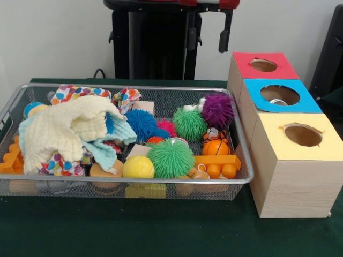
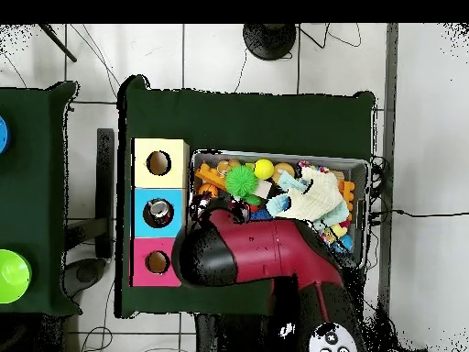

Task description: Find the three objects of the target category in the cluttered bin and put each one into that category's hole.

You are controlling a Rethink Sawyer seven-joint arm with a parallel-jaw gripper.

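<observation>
We see a wire-mesh bin (image 1: 244,160) on the dark green table (image 1: 161,230), packed with toys and cloth. A cream waffle-weave cloth (image 1: 67,128) lies heaped across its left half, over a pale blue cloth (image 1: 115,133) and a fabric printed with coloured dots (image 1: 72,92). Spiky rubbery balls fill the middle and right: a green one (image 1: 170,158) at the front edge, a second green one (image 1: 188,124), a blue one (image 1: 141,123) and a purple one (image 1: 217,110) at the back right corner. A smooth yellow ball (image 1: 138,166) sits just beside the front green one, with an orange basketball-patterned ball (image 1: 216,148) and orange plastic blocks (image 1: 217,159) to its right. Beside the bin's right edge stand three wooden boxes, each with a round hole on top: red (image 1: 264,65), blue (image 1: 280,95), yellow (image 1: 302,135). The blue box holds something pale we cannot identify. No writing is legible. The red and black arm (image 2: 266,252) hangs over the bin's back edge; its gripper is wide open and empty.
</observation>
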